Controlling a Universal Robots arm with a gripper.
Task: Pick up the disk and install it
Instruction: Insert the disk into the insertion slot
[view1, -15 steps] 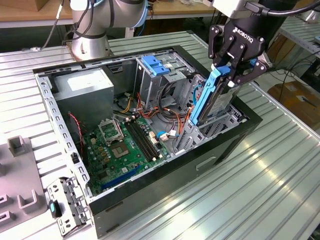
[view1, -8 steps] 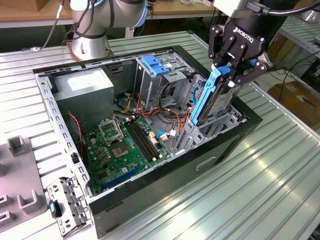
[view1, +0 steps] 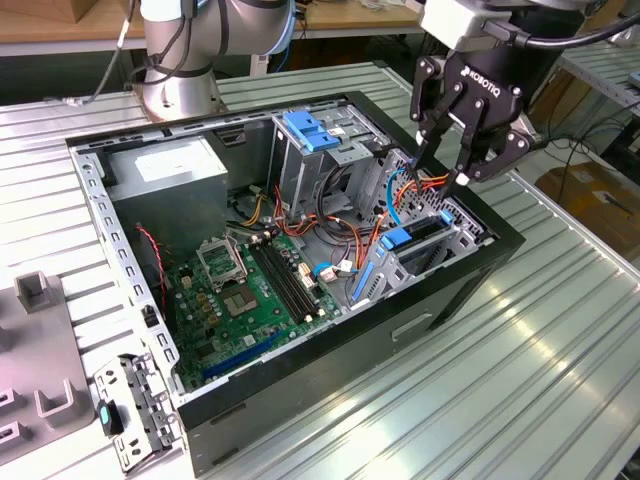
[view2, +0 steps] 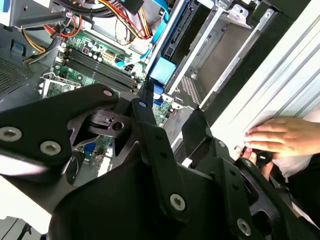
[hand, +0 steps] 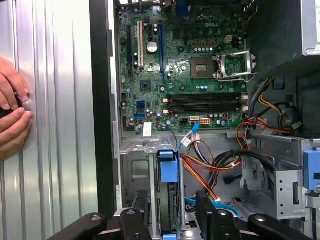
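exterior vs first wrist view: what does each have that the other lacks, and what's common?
Exterior view: the arm's silver base behind the computer case, and a grey fixture on the table. First wrist view: a person's hand on the table beside the case. Both: the green motherboard, and the gripper, fingers open, over the disk standing on edge in the case.

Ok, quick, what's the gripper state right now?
Gripper: open, holding nothing, above the disk.
Person's hand: resting on the table.
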